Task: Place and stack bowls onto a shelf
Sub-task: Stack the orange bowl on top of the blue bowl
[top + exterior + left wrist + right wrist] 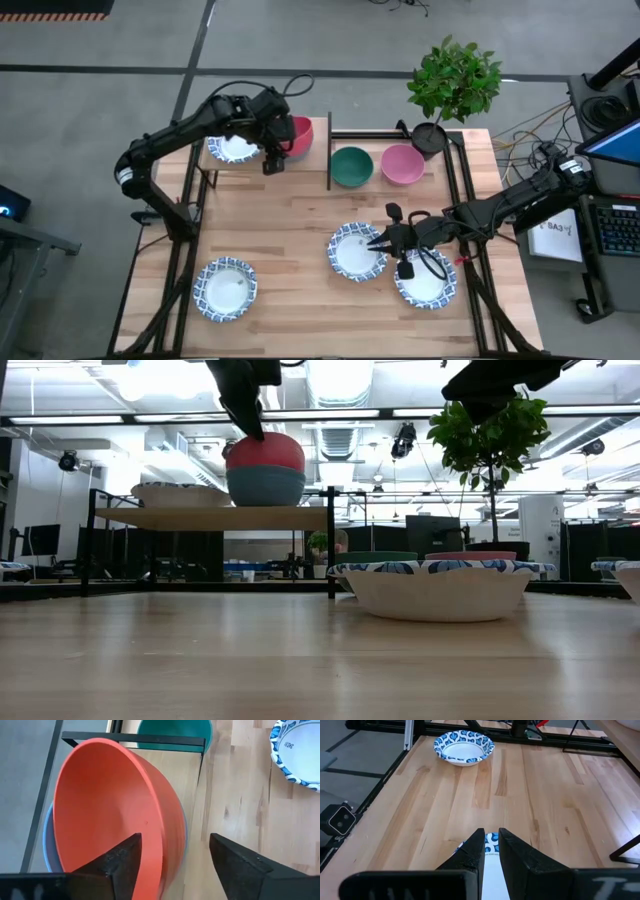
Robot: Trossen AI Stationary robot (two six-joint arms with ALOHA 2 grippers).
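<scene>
The red bowl [110, 805] sits nested in a blue bowl [265, 487] at the right end of the shelf [200, 518]. A white patterned bowl [232, 148] stands on the shelf's left end. My left gripper [172, 865] is open at the red bowl's rim, one finger over its inside and the other outside its wall. My right gripper [491, 845] hangs shut and holds nothing, well above a patterned bowl [355, 250] on the table. The green bowl [352, 166] and the pink bowl [402, 164] rest on the table beside the shelf. My left gripper comes slanting down from above, its open fingers on either side of the red bowl's rim [170, 845]. The outer finger [240, 865] stands clear of the wall. Whether the inner finger [120, 862] touches the bowl I cannot tell.
Two more patterned bowls lie on the table, one at the near left [225, 288] and one at the near right [425, 280]. A potted plant [432, 135] stands at the far right corner. Bare tabletop lies in the middle.
</scene>
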